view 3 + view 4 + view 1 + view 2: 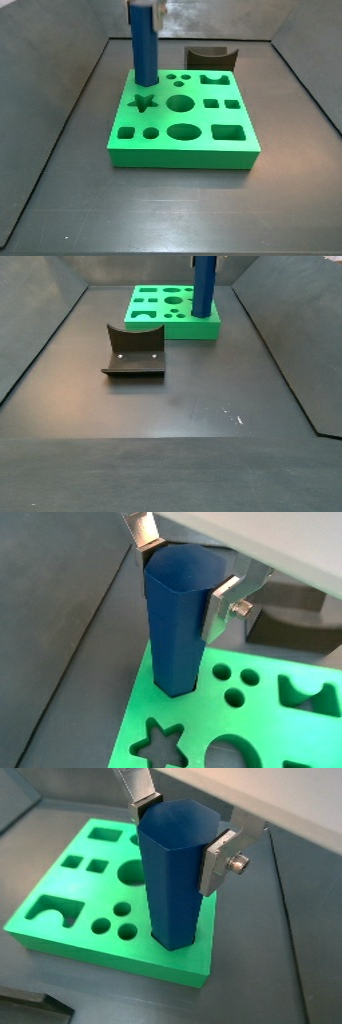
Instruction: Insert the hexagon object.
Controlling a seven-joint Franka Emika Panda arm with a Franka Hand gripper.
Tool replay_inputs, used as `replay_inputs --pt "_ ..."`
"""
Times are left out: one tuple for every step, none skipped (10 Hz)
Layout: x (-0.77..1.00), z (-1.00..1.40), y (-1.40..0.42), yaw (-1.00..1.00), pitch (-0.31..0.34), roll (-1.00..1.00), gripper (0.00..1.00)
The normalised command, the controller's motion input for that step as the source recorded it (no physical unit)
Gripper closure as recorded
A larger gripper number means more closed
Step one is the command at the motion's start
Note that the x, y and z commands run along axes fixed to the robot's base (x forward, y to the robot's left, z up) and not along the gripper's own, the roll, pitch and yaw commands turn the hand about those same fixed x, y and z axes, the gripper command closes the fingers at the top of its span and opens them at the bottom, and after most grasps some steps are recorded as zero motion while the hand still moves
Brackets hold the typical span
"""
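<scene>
Hexagon object, a tall plain blue prism bar, stands upright with its lower end at a corner of the bright green board with shaped holes, apparently entering a hole there; depth of seating cannot be told; the gripper clamps its upper end, silver finger plates pressed on opposite faces. Judgement: insertion is under way; keep the bar vertical, flats matched to the hole, and press straight down without twisting; release only once it bottoms. Dark grey notched block lies well apart.
</scene>
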Motion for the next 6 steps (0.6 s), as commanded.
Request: replay_inputs --pt "0.0 -0.32 -0.19 0.08 0.0 0.34 1.0" --pt "-0.07 -0.6 -0.25 0.07 -0.137 0.35 1.0" --pt "-0.14 -0.63 -0.23 0.08 -0.171 0.32 1.0" --pt "-0.23 -0.64 -0.14 0.08 -0.271 0.18 1.0" --pt "-0.13 -0.52 0.0 0.0 -0.297 -0.11 1.0" --pt "0.0 0.0 0.0 0.0 0.0 0.0 1.0"
